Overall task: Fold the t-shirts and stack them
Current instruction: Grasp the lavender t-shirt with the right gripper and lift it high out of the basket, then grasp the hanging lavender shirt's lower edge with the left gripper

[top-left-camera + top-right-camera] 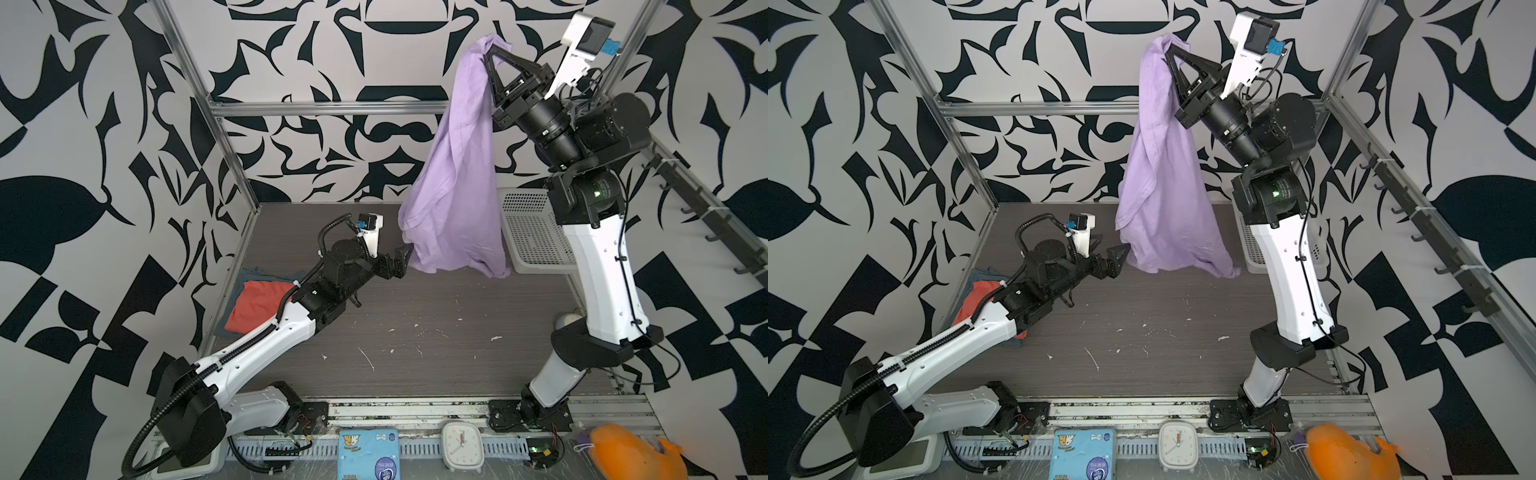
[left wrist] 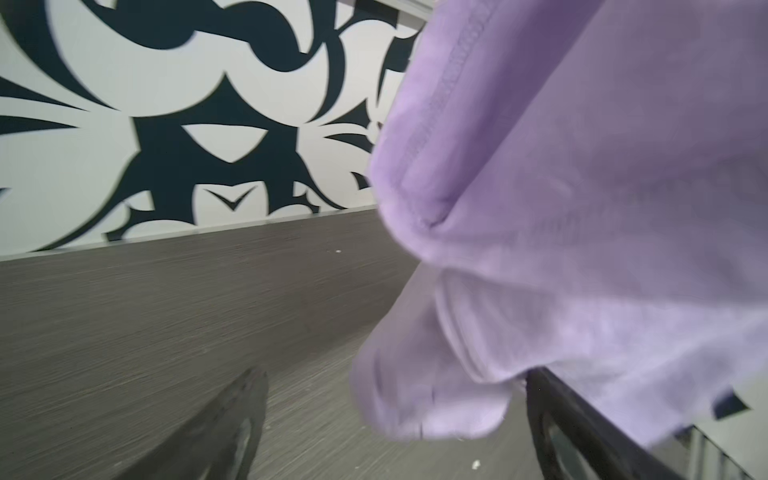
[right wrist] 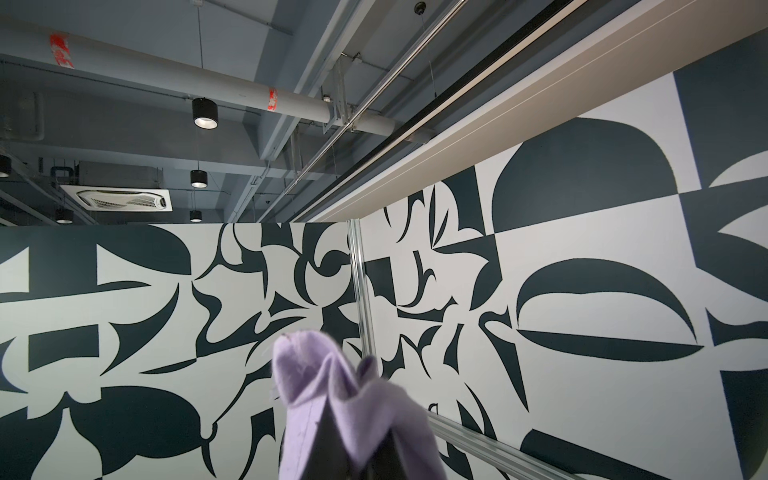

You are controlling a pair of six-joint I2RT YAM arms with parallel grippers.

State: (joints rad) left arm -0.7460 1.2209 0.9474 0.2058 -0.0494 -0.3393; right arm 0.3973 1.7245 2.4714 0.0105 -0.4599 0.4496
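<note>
Coral-red t-shirt (image 1: 253,305) stacked on grey-blue t-shirt (image 1: 248,276), apparently folded. Lavender t-shirt (image 1: 453,187) unfolded, hanging from clamped right tool (image 1: 493,50). Left tool (image 1: 400,261) gapes wide beside its hem.

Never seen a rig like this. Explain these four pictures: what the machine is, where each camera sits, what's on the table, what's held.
These are two robot arms fixed at the front edge of a dark table, and each ends in a two-fingered pincer. Two pictures look down from overhead, side by side, so they are nearly the same. The other two come from small cameras on the arms' wrists.

The right pincer is shut on a lavender t-shirt and holds it high, so the cloth hangs clear of the table. The left pincer is open and low, at the shirt's lower edge. Its wrist camera shows that cloth close up.

At the table's left, a coral-red t-shirt lies on a grey-blue t-shirt. A white perforated basket sits behind the right arm.
</note>
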